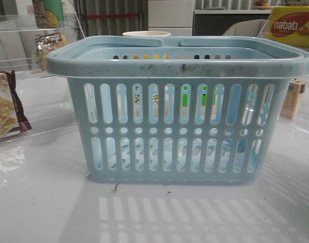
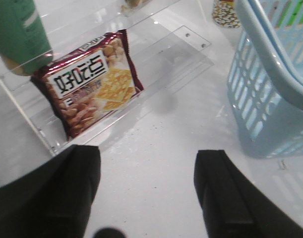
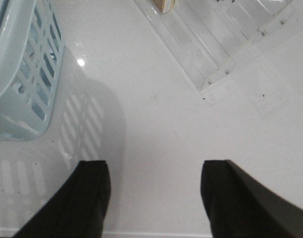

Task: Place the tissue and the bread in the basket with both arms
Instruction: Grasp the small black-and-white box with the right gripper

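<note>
Robot body: only black finger parts visible, wrist views.
Left gripper (image 2: 146, 193) has two matte black, blocky fingers (image 2: 67, 193); right gripper (image 3: 153, 198) the same, dark plain pads (image 3: 235, 198), no markings or cables seen.

Light blue slotted basket (image 1: 179, 126) upright at table centre, handles folded; bread perhaps far left (image 1: 45, 48).

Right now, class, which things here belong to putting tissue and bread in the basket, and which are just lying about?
Job in hand: basket, bread packet; the tissue cannot be made out.
Lying about: cracker packet, green bottle, yellow wafer box, small carton.
</note>
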`<state>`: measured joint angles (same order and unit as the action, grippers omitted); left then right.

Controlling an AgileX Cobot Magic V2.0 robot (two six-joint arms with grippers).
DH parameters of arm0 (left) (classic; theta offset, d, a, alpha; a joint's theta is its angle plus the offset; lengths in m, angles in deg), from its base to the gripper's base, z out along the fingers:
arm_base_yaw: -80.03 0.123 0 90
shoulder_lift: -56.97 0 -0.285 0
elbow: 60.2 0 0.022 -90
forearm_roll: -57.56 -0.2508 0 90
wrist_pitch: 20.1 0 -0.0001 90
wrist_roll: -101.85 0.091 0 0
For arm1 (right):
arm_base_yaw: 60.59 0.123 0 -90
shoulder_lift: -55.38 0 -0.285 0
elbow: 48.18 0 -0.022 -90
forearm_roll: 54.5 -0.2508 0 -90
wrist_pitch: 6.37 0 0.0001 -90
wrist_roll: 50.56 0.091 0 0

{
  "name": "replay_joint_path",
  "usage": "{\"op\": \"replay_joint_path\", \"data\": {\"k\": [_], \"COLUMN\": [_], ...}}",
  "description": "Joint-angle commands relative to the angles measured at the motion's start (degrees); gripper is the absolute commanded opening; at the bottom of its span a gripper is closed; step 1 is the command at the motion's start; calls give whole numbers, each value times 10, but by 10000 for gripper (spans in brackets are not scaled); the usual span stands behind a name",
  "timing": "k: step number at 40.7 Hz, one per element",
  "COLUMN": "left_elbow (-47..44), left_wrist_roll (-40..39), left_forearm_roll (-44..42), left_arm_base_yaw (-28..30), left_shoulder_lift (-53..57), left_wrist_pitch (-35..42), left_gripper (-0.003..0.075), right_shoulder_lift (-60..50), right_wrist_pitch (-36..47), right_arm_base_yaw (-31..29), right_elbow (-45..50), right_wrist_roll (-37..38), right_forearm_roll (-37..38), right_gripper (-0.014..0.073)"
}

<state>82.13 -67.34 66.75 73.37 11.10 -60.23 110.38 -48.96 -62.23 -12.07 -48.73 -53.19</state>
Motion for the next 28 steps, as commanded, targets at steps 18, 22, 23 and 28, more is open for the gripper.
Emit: {"op": "replay_joint_path", "data": {"k": [18,22,23,28], "left_elbow": [16,16,16,16], "left_wrist_roll": [12,12,12,12], "left_forearm_roll": [-8,-8,-8,-8], "left_arm_base_yaw": [-175,-175,-175,-175], "left_shoulder_lift": [-3,-3,-3,-3], "left_wrist_pitch": [59,59,59,59], "left_gripper": [496,496,496,496], "right_shoulder_lift": [246,305,318,388], "right_wrist_pitch": [91,80,78,63], "right_arm_base_yaw": [-114,-113,-113,-113], "right_elbow": [-181,-236,-247,-309], "right_wrist_roll": [10,10,10,6], "right_forearm_roll": [11,4,4,3], "right_gripper": [519,519,519,519]}}
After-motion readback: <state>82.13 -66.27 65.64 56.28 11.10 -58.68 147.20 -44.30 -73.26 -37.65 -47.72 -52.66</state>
